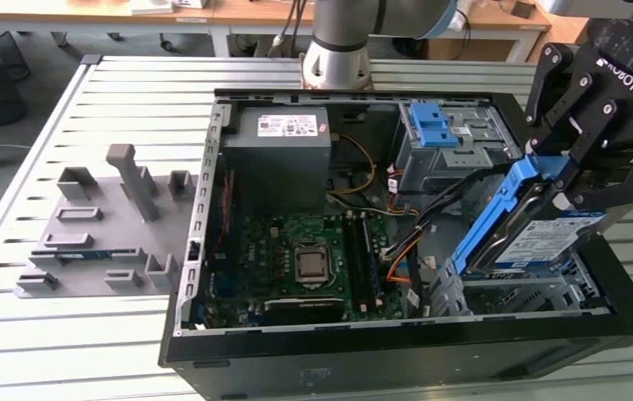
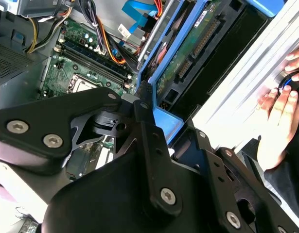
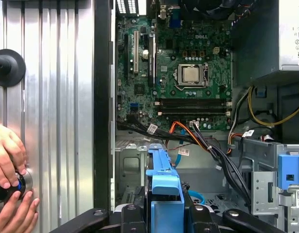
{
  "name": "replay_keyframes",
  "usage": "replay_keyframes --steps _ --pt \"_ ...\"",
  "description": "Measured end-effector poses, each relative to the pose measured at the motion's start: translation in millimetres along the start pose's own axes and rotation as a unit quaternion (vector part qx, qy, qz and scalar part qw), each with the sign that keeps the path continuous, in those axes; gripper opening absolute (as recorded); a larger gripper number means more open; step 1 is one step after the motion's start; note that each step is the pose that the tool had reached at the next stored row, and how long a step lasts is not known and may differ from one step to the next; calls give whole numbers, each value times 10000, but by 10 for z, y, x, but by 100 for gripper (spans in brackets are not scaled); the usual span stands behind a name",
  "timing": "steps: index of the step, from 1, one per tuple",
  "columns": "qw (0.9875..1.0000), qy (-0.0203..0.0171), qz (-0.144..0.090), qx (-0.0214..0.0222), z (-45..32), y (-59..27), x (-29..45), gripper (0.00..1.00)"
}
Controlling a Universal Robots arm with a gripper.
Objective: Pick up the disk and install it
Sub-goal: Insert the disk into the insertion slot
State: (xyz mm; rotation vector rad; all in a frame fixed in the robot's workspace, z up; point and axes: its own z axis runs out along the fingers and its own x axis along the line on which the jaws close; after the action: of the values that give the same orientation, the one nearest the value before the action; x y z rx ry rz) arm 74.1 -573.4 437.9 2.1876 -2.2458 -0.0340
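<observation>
gripper: nearest the lens in both wrist views; black, two-finger, clamped on the disk
grip point: upper end of the blue carrier, pinched between the two fingers; one finger flat against the carrier edge in the second wrist view
disk position: 3 o'clock in the exterior view, inside the open computer case, at 3 o'clock from the CPU socket
disk pose: on edge and tilted, top end toward 1 o'clock, low end toward 7 o'clock, over the metal bay in the case corner; contact with the bay not discernible
disk look: silver-grey metal body, white-and-blue label facing the exterior view's right, blue plastic rail along the long edge; green circuit board with a connector row on the underside in the second wrist view
motherboard: green, mid-case, 9 o'clock from the disk
power supply: grey box with white sticker, 12 o'clock from the motherboard
drive cage: 1 o'clock from the motherboard, blue latch tabs on top
cables: black and orange, between motherboard and disk
fixture plate: grey, 9 o'clock in the exterior view, on the slatted metal table, just beside the case
person's hands: outside the case wall, on the table, fingers around a small black knob
</observation>
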Motion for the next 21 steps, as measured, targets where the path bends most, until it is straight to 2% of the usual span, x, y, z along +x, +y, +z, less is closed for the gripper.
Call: replay_keyframes --steps 8,21 --pt "10000 1 1 -5 26 -11 5 36" --pt "10000 1 5 -21 119 -16 6 36"
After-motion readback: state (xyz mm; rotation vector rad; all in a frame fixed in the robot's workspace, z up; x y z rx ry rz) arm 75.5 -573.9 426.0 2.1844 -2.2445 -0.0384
